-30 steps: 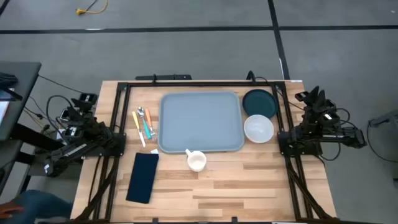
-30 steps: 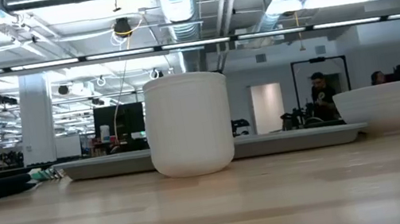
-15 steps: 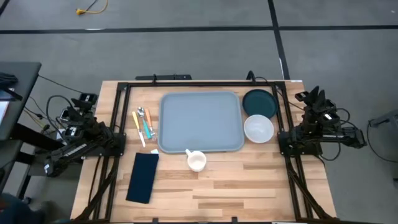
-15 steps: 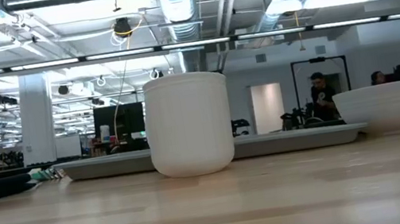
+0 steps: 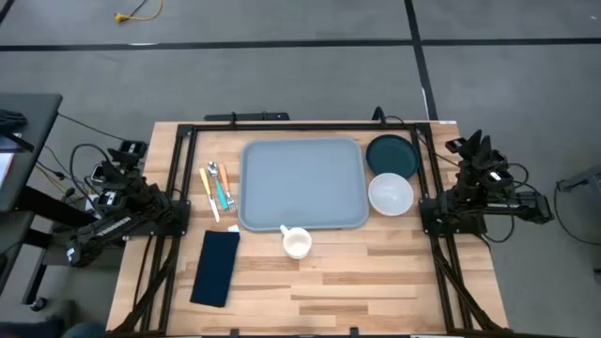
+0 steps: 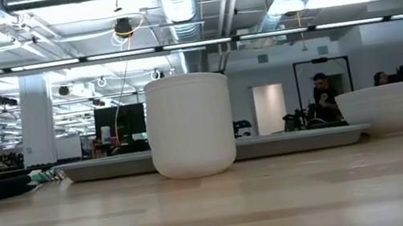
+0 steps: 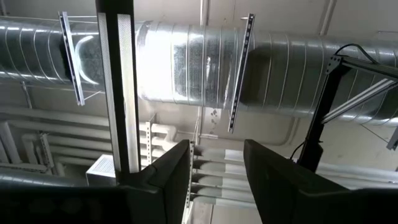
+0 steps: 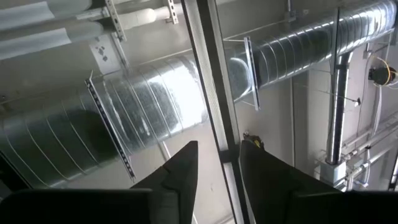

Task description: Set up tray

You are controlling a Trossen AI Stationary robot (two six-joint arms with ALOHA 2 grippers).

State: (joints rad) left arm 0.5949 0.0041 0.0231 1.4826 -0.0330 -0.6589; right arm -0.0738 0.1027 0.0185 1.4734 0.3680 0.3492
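The grey-blue tray [image 5: 302, 183] lies flat on the middle of the wooden table, nothing on it. In the low view its rim [image 6: 295, 140] shows behind the white cup [image 6: 190, 123]. Both arms are folded back at the table's sides, left [image 5: 122, 192] and right [image 5: 479, 183]. They point upward, far from the tray. My left gripper [image 7: 216, 165] and my right gripper [image 8: 219, 160] stand open against the ceiling ducts, nothing between their fingers.
A white cup [image 5: 297, 243] stands at the tray's near edge. A teal plate [image 5: 392, 155] and a white bowl [image 5: 390, 194] sit to its right. Cutlery [image 5: 218, 188] lies to its left, a dark napkin [image 5: 215, 267] nearer. A black frame [image 5: 282, 127] borders the table.
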